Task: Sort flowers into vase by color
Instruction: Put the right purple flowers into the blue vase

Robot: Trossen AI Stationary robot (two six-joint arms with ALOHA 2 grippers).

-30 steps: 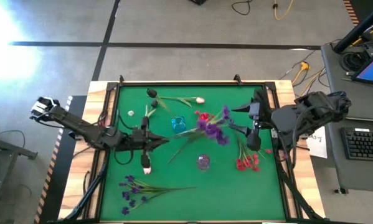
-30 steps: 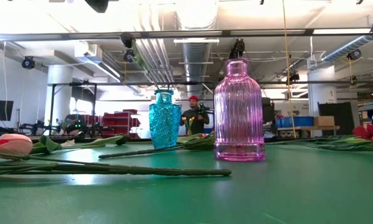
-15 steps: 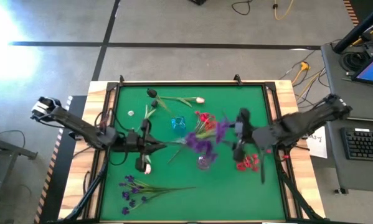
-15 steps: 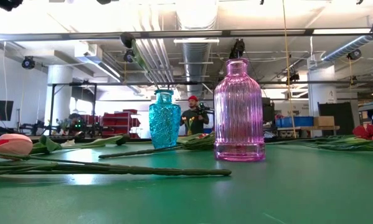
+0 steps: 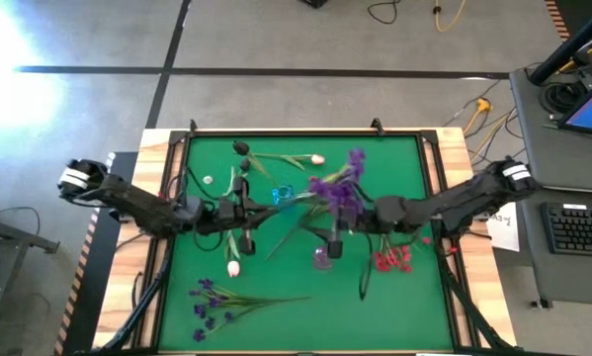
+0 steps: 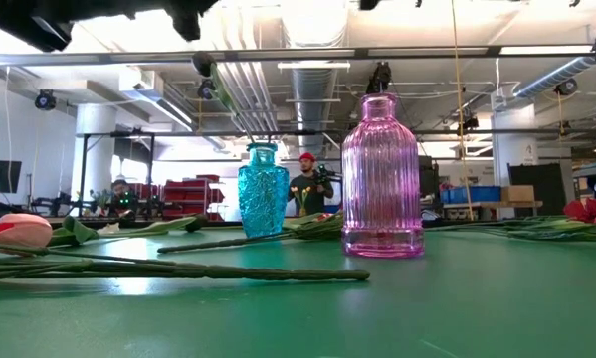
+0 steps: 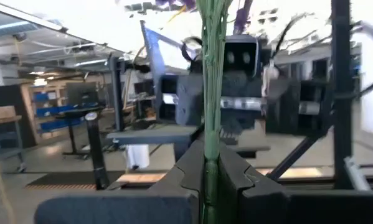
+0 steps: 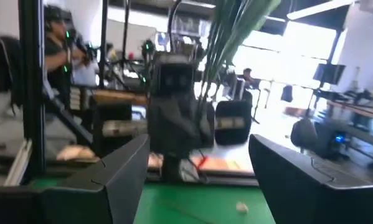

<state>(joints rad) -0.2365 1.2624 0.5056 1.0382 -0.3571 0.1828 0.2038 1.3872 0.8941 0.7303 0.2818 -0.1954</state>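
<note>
My left gripper (image 5: 250,213) is shut on a bunch of purple flowers (image 5: 335,186), whose blossoms stand over the table's middle, above and between the blue vase (image 5: 283,196) and the pink vase (image 5: 322,257). My right gripper (image 5: 335,229) hangs open close to the blossoms and faces the left gripper. In the right wrist view the green stems (image 8: 231,37) rise ahead of the open fingers (image 8: 121,165), untouched. More purple flowers (image 5: 216,297), red flowers (image 5: 394,259) and tulips (image 5: 305,158) lie flat on the green mat. My left gripper pinches the bunched green stems (image 7: 210,146) between its two fingers, at the end away from the blossoms. The fingers come about level from the table's left, along the stems. The bunch slants up from the fingers, and its blossoms (image 7: 174,5) are clear of the table.
Both vases stand upright mid-table, the pink vase (image 6: 382,179) nearer than the blue vase (image 6: 263,189). A tulip bud (image 6: 14,231) and long stems (image 6: 178,268) lie at the near left. A raised frame (image 5: 305,133) rims the mat. People stand in the room behind.
My right gripper has come down from the table's right side toward the middle and has turned some way and is now about level, facing the held bunch. My left gripper has shifted a little toward the right, and the purple blossoms have swung toward the far edge.
</note>
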